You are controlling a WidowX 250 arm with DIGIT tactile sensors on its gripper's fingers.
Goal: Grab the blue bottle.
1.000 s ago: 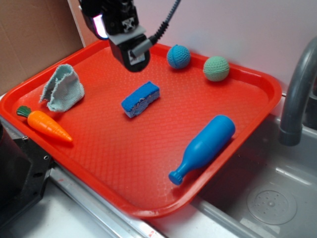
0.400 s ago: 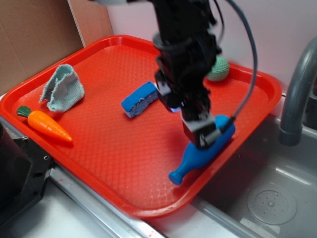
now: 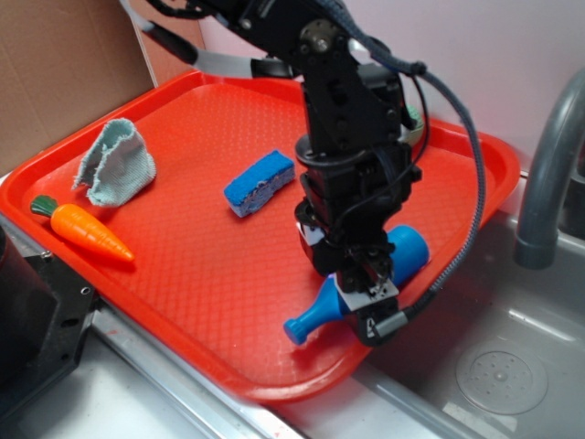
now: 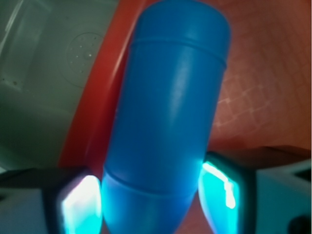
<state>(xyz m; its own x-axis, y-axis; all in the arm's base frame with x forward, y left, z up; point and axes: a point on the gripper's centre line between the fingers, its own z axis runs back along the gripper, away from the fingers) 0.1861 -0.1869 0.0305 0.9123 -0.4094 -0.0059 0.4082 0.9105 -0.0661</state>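
Mid-grab, lower right of frame: black gripper straddling smooth blue plastic bottle, grip unclear; probably needs squeeze, then lift.

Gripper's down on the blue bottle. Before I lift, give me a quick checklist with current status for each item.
1. Blue bottle sits between the fingers: ok, one finger on each side of the body.
2. Gripper fully clamped: cannot tell, contact looks close on both sides.
3. Grip placement: ok, on the wide body, not the neck.
4. Bottle near the tray edge by the sink: not ok, a slip could drop it in.
5. Sponge clear of the arm: ok.
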